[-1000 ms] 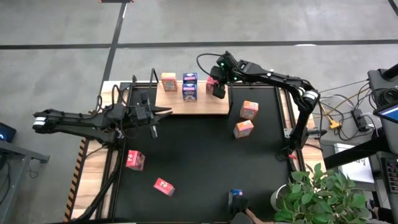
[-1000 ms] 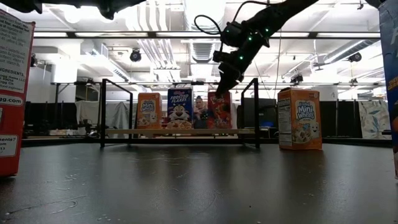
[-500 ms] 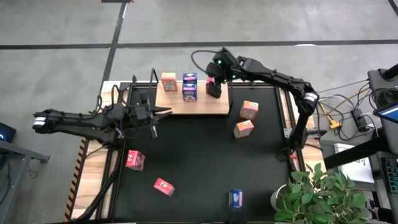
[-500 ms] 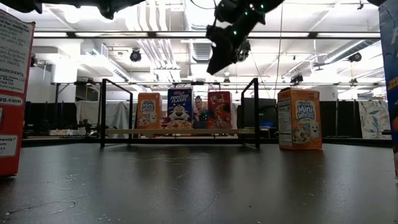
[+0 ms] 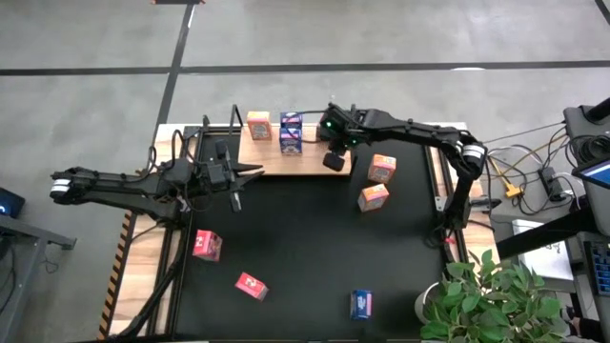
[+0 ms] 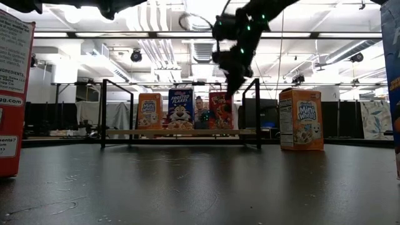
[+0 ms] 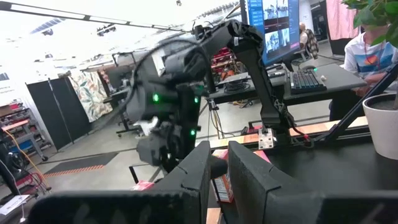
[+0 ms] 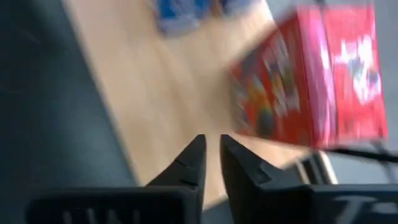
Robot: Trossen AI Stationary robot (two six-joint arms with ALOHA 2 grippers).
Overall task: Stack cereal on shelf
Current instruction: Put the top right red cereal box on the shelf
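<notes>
— Where is each arm?
— The left gripper (image 5: 236, 174), fingers nearly together and empty, waits by the shelf (image 5: 272, 162)'s left end. The right gripper (image 5: 334, 160) hangs over its right end, clenched on nothing.
— And the red box (image 6: 220, 111)?
— Standing on the shelf, apparently just behind that claw, beside the blue box (image 5: 291, 132) and orange box (image 5: 258, 125).

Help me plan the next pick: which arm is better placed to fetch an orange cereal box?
Right: its empty hand hangs near the two orange boxes; the left hand waits farther off.
</notes>
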